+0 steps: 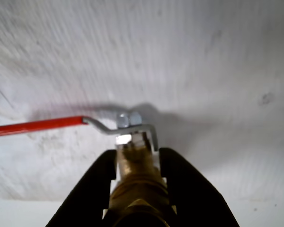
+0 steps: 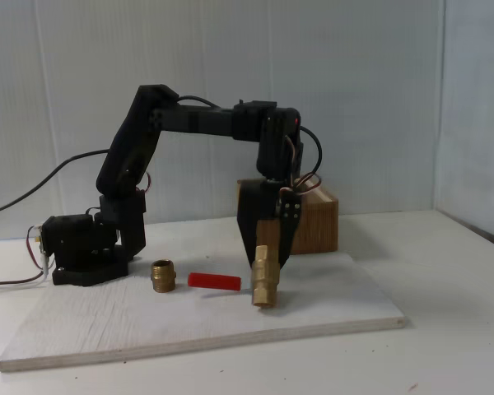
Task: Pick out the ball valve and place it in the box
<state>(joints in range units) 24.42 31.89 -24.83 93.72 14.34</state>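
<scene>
- Two black fingers of our end effector (image 1: 138,158) clamped the ball valve (image 1: 135,184) by its brass body.
- We held it just above the white board (image 2: 107,321), its red handle sideways.
- We saw the box (image 2: 317,218) behind.

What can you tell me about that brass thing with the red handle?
The ball valve has a brass-looking body with hexagonal ends and a long flat red lever fixed by a silvery nut on a bent metal bracket. It is gripped between the black fingers of the tool, with the body pointing down over the pale wooden board. In the wrist view, the lever sticks out to the left.
</scene>
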